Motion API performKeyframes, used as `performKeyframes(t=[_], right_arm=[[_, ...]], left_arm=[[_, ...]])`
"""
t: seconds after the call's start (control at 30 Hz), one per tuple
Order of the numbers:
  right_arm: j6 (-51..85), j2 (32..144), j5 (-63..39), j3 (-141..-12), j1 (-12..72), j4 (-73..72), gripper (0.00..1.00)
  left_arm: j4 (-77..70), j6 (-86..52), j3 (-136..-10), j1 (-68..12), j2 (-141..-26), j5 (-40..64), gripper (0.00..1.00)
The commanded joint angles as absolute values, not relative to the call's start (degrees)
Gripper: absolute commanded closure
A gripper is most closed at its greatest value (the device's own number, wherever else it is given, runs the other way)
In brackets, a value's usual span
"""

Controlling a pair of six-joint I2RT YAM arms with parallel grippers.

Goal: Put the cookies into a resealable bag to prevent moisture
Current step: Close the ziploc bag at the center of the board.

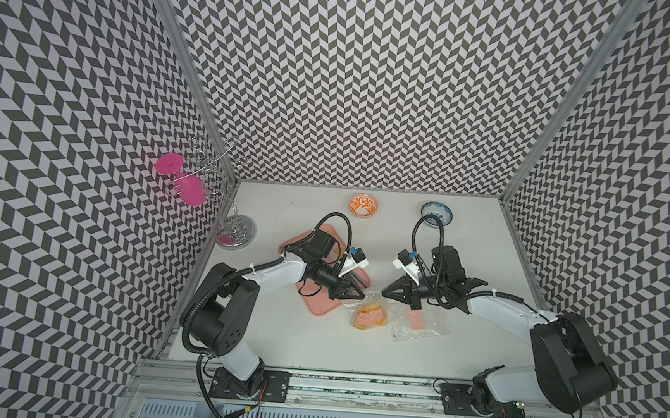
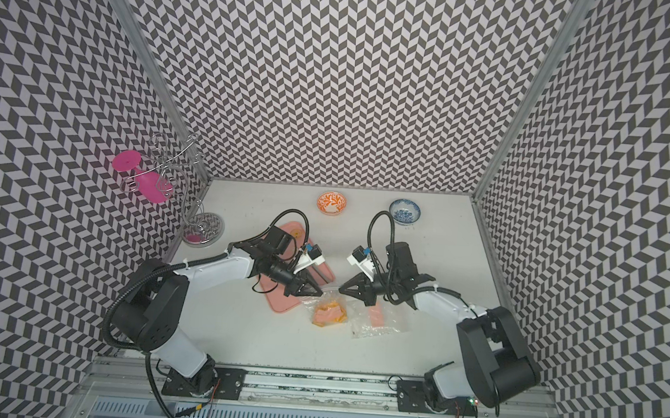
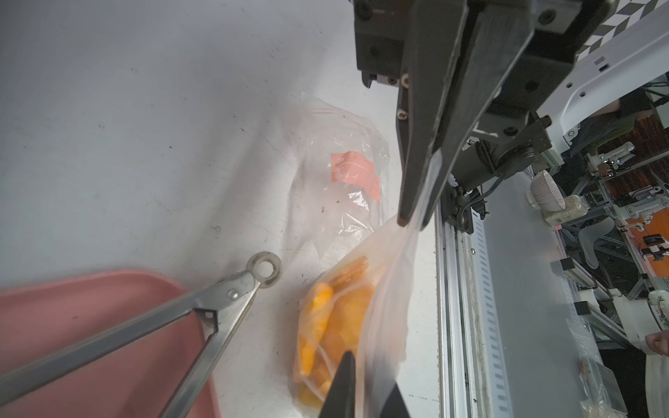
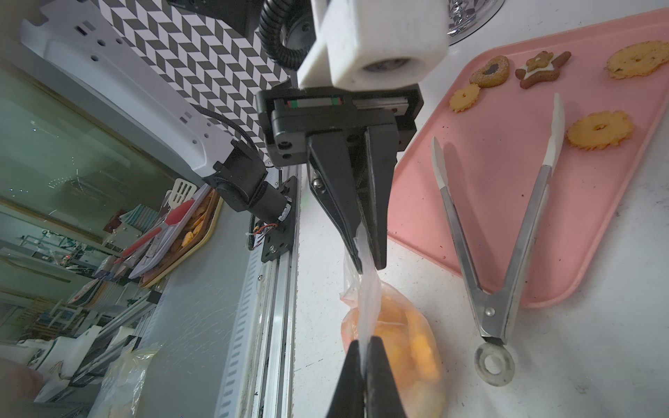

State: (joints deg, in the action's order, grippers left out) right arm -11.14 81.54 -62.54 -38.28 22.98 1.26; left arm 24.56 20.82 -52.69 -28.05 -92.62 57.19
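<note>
Now, cookies inside bag

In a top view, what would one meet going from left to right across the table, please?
Wire stand with pink glasses → pink tray → clear bag with pink label.

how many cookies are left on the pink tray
5 on the pink tray, in the right wrist view: small scalloped ring, dark-centred ring, brown star, large scalloped ring, large yellow ring. Others may be hidden.
</note>
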Motion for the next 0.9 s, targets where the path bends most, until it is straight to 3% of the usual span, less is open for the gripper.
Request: performKeyframes(t=[0.0, 0.1, 0.13, 0.17, 0.23, 0.27, 0.33, 0.43, 0.53, 0.6, 0.67, 0.73, 0.87], right_arm=[[-11.9, 79.1, -63.4, -37.5, 22.2, 0.2, 1.00], [-11.9, 79.0, -63.4, -37.6, 22.1, 0.3, 1.00], [-11.9, 78.9, -63.4, -37.6, 22.0, 0.4, 1.00], [-12.0, 78.9, -63.4, -37.6, 22.0, 0.4, 1.00], [-12.2, 78.9, -63.2, -37.7, 21.9, 0.9, 1.00], [-12.5, 78.8, -63.0, -37.9, 21.9, 1.3, 1.00], [-12.6, 78.5, -62.9, -37.7, 21.7, 1.5, 1.00], [-12.5, 78.1, -63.0, -37.5, 21.6, 1.4, 1.00], [-12.5, 78.1, -62.7, -37.5, 21.5, 1.6, 1.00], [-12.8, 78.0, -62.3, -37.4, 21.5, 2.1, 1.00], [-12.7, 77.3, -61.9, -37.0, 21.3, 2.0, 1.00], [-12.5, 76.9, -61.5, -36.6, 21.2, 1.9, 1.00], [-12.4, 76.7, -61.0, -36.6, 21.1, 2.0, 1.00]], left_arm=[[25.8, 21.7, -51.2, -27.0, -90.0, 56.3, 1.00], [25.5, 21.2, -50.3, -26.7, -89.0, 56.9, 1.00], [25.5, 20.9, -50.3, -26.7, -89.0, 56.3, 0.95], [25.3, 20.5, -50.1, -26.6, -88.9, 55.7, 0.84], [25.4, 20.3, -49.6, -26.3, -88.2, 55.4, 0.81], [25.5, 20.2, -49.5, -26.0, -87.7, 55.2, 0.84], [25.5, 20.2, -48.7, -25.6, -86.7, 55.4, 1.00], [24.7, 19.7, -47.7, -25.3, -86.0, 55.2, 1.00], [24.5, 19.1, -47.4, -25.1, -86.0, 54.6, 0.83], [24.9, 19.2, -47.1, -24.9, -85.7, 54.0, 0.82], [24.1, 18.9, -46.2, -24.5, -84.7, 53.9, 0.83], [23.7, 18.8, -45.8, -24.3, -84.0, 54.3, 0.98], [23.2, 18.2, -45.5, -24.2, -84.6, 55.2, 0.99]])
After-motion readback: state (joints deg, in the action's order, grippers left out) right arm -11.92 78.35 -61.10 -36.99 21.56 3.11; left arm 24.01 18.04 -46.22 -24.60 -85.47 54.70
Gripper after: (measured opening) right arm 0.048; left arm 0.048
